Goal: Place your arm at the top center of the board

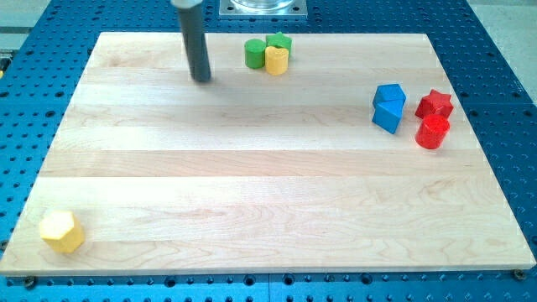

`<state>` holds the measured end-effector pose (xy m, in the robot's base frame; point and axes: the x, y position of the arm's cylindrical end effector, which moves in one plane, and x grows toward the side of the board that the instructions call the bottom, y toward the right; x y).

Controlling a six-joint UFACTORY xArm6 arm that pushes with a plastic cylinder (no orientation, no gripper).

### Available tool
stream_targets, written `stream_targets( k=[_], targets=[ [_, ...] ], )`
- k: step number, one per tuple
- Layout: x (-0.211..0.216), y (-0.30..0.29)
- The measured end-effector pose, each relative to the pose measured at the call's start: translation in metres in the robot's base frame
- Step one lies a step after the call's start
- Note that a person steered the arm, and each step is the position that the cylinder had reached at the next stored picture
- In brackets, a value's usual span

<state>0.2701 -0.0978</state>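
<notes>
My tip (201, 80) rests on the wooden board (252, 168) near the view's top, left of centre. The dark rod rises from it out of the top edge. A green cylinder (254, 54), a second green block (280, 42) and a yellow block (276, 60) cluster just to the tip's right, near the top centre. Two blue blocks (388, 94) (387, 116) sit at the right, with a red star block (435, 103) and a red cylinder (432, 132) beside them. A yellow hexagonal block (62, 231) lies at the bottom left corner.
The board lies on a blue perforated table (503, 50). A metal arm base (263, 8) stands beyond the board's top edge at centre.
</notes>
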Motion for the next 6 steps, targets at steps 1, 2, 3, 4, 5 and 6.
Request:
stream_targets(
  k=[1, 2, 3, 4, 5, 6],
  targets=[
    [-0.069, 0.017],
    [-0.078, 0.024],
    [-0.077, 0.037],
    [-0.076, 0.081],
    [-0.076, 0.083],
    [-0.063, 0.097]
  ],
)
